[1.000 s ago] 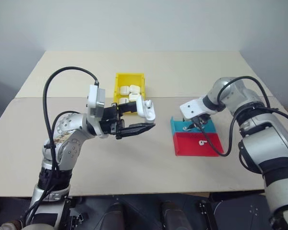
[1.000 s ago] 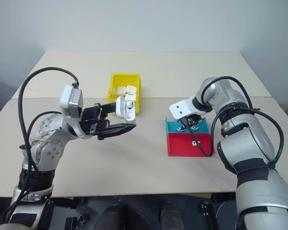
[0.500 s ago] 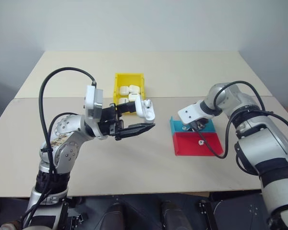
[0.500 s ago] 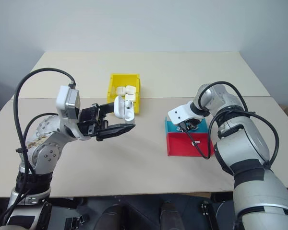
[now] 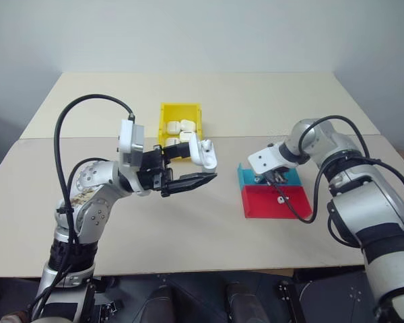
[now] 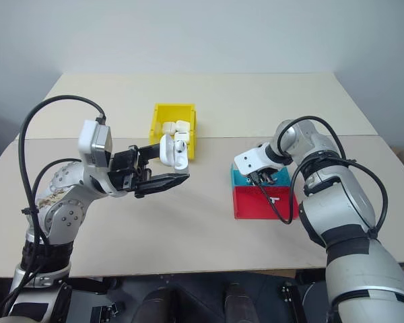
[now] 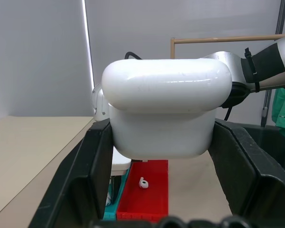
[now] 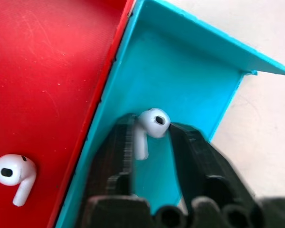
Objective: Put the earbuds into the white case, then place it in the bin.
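— Is any writing or brand to be read?

— None can be made out on the case (image 7: 166,114), the bin (image 5: 182,124) or the tray (image 8: 52,66); only faint scuffs are seen on the tray's red floor.

— How is the case presented?

— A glossy white pebble with its lid raised is held above the table (image 5: 209,222), clamped between the two black fingers of the left gripper (image 7: 164,156), well apart from the tray and just in front of the yellow bin, in which several more white cases are seen.

— And the earbuds?

— Two tiny white buds with short stems are shown in the tray: one earbud (image 8: 149,128) in the teal half, the other earbud (image 8: 14,175) lying loose on the red half.

— What is reported of the right gripper (image 8: 152,142)?

— It is lowered into the teal half, its fingers drawn narrow around the first bud's stem — a firm grip cannot be confirmed.
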Motion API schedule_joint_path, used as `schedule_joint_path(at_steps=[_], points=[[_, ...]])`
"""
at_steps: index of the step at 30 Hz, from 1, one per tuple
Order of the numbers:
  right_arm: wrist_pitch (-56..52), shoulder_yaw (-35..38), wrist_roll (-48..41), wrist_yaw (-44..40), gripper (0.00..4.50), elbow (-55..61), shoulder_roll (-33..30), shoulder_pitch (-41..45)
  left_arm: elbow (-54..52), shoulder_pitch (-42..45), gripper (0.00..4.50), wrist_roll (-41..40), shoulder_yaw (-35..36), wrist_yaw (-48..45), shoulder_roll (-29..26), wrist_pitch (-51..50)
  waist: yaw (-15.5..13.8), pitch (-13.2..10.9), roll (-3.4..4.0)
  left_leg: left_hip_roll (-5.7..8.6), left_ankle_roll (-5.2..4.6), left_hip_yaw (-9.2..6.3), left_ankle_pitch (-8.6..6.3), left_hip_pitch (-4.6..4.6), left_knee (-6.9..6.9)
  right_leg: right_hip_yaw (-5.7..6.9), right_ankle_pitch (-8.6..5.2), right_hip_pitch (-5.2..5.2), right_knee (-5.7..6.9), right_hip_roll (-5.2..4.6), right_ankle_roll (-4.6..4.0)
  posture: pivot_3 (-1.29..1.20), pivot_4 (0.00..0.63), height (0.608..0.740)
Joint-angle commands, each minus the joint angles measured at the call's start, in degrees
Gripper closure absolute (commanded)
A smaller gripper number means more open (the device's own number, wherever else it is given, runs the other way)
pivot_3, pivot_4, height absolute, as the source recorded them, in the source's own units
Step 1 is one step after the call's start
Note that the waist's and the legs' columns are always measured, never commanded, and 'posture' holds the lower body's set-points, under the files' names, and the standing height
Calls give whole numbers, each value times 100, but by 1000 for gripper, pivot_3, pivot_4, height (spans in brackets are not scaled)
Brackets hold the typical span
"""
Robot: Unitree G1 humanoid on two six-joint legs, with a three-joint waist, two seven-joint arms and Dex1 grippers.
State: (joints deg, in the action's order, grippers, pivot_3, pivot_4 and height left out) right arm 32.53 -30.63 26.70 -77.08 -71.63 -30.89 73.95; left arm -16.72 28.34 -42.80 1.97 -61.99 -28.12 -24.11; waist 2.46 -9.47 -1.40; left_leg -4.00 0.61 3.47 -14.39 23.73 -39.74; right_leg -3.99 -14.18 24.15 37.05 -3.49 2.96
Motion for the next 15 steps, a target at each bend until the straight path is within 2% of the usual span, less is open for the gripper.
schedule_joint_path(at_steps=[1,10,15], points=[[-29,69,10,-81,3864,-9,-7,-43,-187,-11,1728,-86,121,17,-68,32,-2,0,0,0,1,0,0,0,0,0,0,0,0,0,0,0,150,740],[-513,484,-317,4,3864,75,-66,56,-93,80,1728,-121,70,-34,-78,2,-1,0,0,0,4,-1,2,0,0,0,0,2,2,0,0,0,150,740],[-1186,1426,-1377,-679,3864,1041,-485,46,158,281,1728,-78,0,-228,-47,42,-21,-5,7,0,5,-1,3,6,2,0,0,5,0,0,0,0,150,740]])
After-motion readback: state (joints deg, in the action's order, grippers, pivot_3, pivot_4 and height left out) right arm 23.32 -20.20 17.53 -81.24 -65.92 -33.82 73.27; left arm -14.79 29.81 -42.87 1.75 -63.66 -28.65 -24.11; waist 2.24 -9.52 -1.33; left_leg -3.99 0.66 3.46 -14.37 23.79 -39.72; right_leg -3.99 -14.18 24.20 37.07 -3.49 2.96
